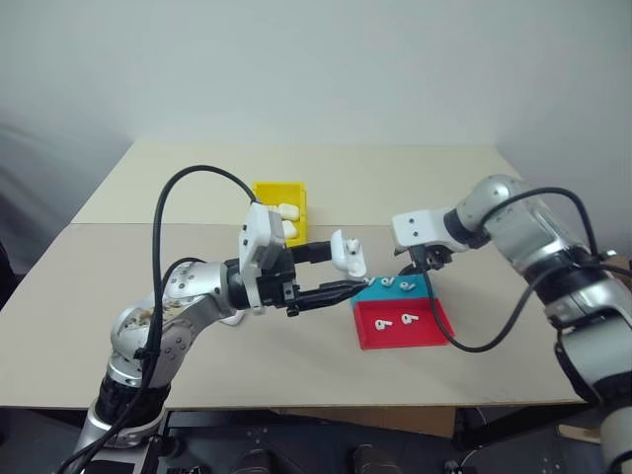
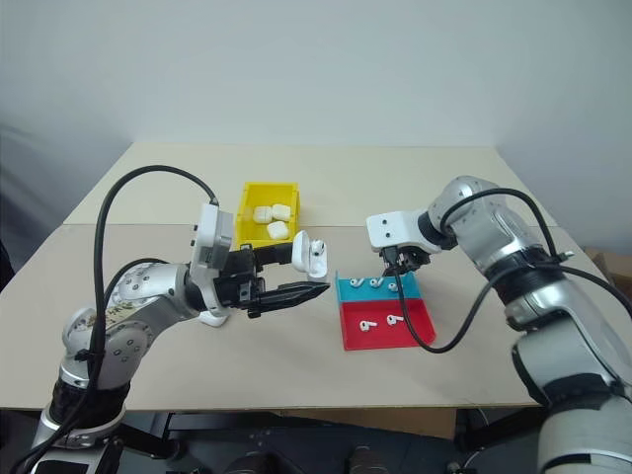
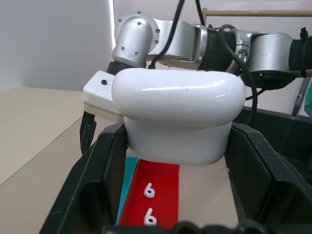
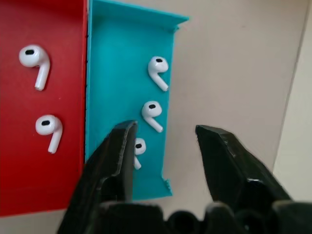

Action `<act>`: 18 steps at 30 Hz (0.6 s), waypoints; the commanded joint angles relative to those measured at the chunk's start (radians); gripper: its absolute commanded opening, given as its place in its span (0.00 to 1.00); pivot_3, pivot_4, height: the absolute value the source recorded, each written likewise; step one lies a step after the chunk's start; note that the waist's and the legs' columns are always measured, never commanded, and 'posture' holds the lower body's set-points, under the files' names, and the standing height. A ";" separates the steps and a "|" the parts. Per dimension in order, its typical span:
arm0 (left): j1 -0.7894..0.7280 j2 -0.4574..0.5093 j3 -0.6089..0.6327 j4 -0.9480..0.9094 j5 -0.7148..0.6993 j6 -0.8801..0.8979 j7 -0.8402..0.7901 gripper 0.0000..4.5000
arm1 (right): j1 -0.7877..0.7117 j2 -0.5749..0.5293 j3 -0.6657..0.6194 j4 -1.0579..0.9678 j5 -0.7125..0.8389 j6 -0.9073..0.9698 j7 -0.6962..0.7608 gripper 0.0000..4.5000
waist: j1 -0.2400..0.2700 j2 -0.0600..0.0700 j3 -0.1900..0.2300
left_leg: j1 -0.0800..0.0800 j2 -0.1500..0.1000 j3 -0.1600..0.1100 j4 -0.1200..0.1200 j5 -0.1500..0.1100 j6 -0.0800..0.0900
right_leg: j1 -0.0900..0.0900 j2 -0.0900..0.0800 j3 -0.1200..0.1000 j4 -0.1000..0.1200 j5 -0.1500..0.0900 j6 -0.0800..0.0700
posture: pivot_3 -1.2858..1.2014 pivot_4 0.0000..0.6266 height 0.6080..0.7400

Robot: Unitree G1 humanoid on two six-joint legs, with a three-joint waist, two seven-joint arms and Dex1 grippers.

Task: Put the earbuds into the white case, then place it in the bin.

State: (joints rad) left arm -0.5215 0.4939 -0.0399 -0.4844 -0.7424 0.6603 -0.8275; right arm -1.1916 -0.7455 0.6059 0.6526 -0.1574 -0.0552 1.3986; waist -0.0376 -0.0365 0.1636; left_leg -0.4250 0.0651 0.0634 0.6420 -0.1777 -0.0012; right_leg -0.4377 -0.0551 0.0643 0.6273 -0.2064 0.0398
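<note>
- A flat tray (image 2: 387,331) lies on the beige table (image 2: 296,178), one half teal, one half red; the yellow bin (image 2: 269,212) stands well behind it with several white cases inside — the left gripper is in the air between tray and bin.
- Three earbuds (image 4: 152,112) lie in the teal half and two more in the red half, all loose and apart from one another.
- The right gripper (image 4: 163,139) hangs over the teal half's outer edge, its jaws spread with nothing between them; one finger partly covers the nearest earbud there, while the other finger is above bare table.
- The left gripper (image 2: 296,276) is pinched shut on the white case (image 3: 178,117), held in the air between bin and tray — lid open.
- The case's inside cannot be made out.
- The third teal earbud is half hidden behind the finger.
</note>
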 commanded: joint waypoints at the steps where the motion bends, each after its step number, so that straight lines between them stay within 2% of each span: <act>1: -0.002 -0.006 0.009 -0.042 -0.011 -0.021 0.010 0.61 | -0.035 0.042 0.000 0.163 -0.065 -0.137 0.024 0.38 | -0.001 0.000 0.000 | 0.000 0.000 0.000 0.000 0.000 0.000 | 0.000 0.000 0.000 0.000 0.000 0.000 | 0.52 0.24 1.00; 8: 0.010 -0.004 0.007 -0.079 -0.021 -0.014 0.033 0.61 | -0.073 0.102 -0.018 0.335 -0.132 -0.271 0.026 0.38 | -0.007 0.000 0.000 | 0.001 0.000 0.000 0.000 0.000 0.000 | 0.000 0.000 0.000 0.002 0.002 -0.003 | 0.52 0.24 1.00; 18: 0.021 0.004 0.013 -0.108 -0.028 -0.005 0.060 0.61 | -0.085 0.173 -0.024 0.473 -0.227 -0.344 -0.091 0.38 | -0.007 0.001 0.000 | 0.002 0.000 0.000 0.000 0.000 0.000 | 0.000 0.000 0.000 0.003 0.002 -0.003 | 0.52 0.24 1.00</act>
State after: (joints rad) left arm -0.4990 0.4922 -0.0417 -0.5554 -0.7498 0.6591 -0.7748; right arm -1.2441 -0.5691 0.6077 1.1148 -0.3739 -0.3783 1.3253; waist -0.0449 -0.0359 0.1640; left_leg -0.4235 0.0651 0.0631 0.6421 -0.1774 -0.0016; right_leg -0.4376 -0.0547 0.0645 0.6303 -0.2044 0.0369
